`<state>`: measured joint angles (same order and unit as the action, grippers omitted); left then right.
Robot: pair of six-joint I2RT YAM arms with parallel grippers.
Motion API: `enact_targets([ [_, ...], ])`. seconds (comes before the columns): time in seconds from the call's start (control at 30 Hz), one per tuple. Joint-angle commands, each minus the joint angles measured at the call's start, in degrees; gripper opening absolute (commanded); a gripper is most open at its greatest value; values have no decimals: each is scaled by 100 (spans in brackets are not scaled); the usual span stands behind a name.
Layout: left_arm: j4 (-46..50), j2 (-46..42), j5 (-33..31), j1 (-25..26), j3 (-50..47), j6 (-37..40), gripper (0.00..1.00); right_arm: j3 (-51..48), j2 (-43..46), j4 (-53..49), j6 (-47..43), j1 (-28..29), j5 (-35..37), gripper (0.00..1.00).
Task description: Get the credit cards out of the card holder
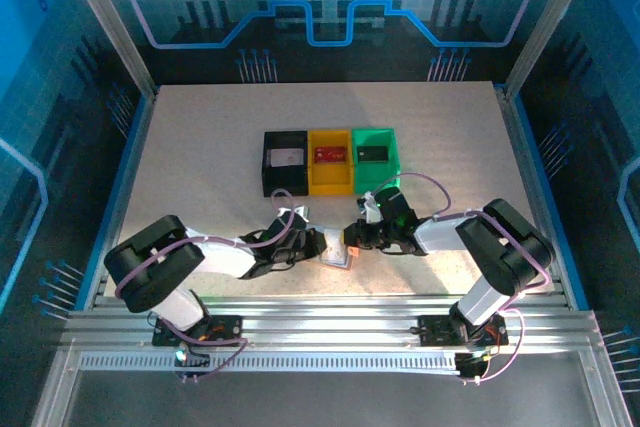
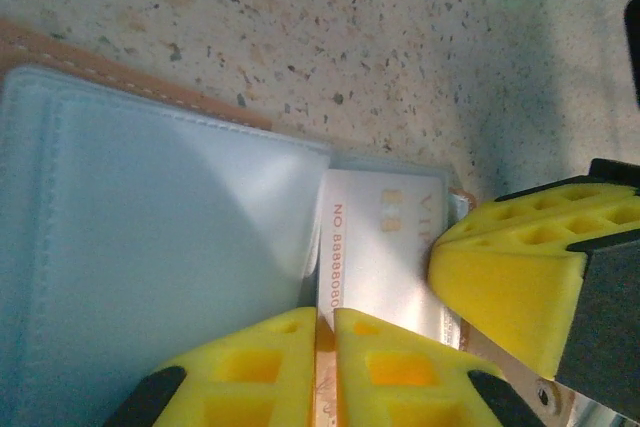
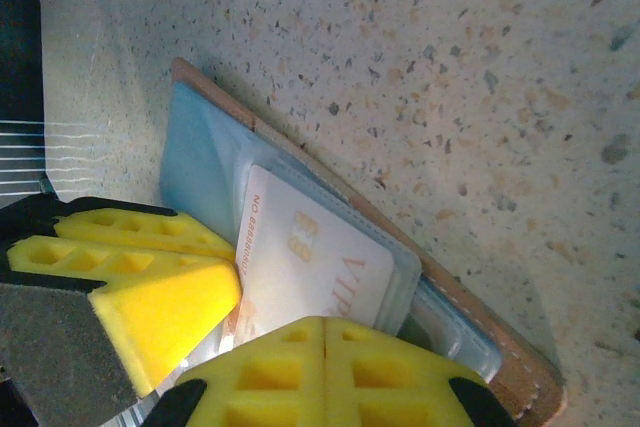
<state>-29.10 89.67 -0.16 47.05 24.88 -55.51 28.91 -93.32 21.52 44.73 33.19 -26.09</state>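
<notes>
Closing on whitish rectangular plastic card (image 2: pixel 385 237) with left tool (image 2: pixel 325 332); pressed together at right tool (image 3: pixel 325 339). Partly inside pinkish-tan leather card holder (image 2: pixel 150 247).

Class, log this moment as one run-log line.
card holder: open, on table | whitish card: partly out of pocket | left fingers: closing at card edge | right fingers: shut by holder | grip: unclear

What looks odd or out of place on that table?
A whitish plastic card marked VIP pokes partway out of a pale grey pocket of the open pinkish-tan leather-like card holder, near the front of the speckled table. Nothing looks spilled or damaged.
</notes>
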Motion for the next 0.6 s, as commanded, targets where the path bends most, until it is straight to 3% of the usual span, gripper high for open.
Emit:
enact_targets([
  [0.0, -527, 227, 337, 6, -104, -95, 8, -249, -393, -637, -121, 5, 483, 0],
  [0.23, -954, 208, 435, -29, -214, -206, 0, -304, -388, -640, -118, 7, 473, 0],
  [0.57, -1496, 241, 693, -29, -239, -265, 0, -317, -388, -449, -118, 11, 398, 0],
])
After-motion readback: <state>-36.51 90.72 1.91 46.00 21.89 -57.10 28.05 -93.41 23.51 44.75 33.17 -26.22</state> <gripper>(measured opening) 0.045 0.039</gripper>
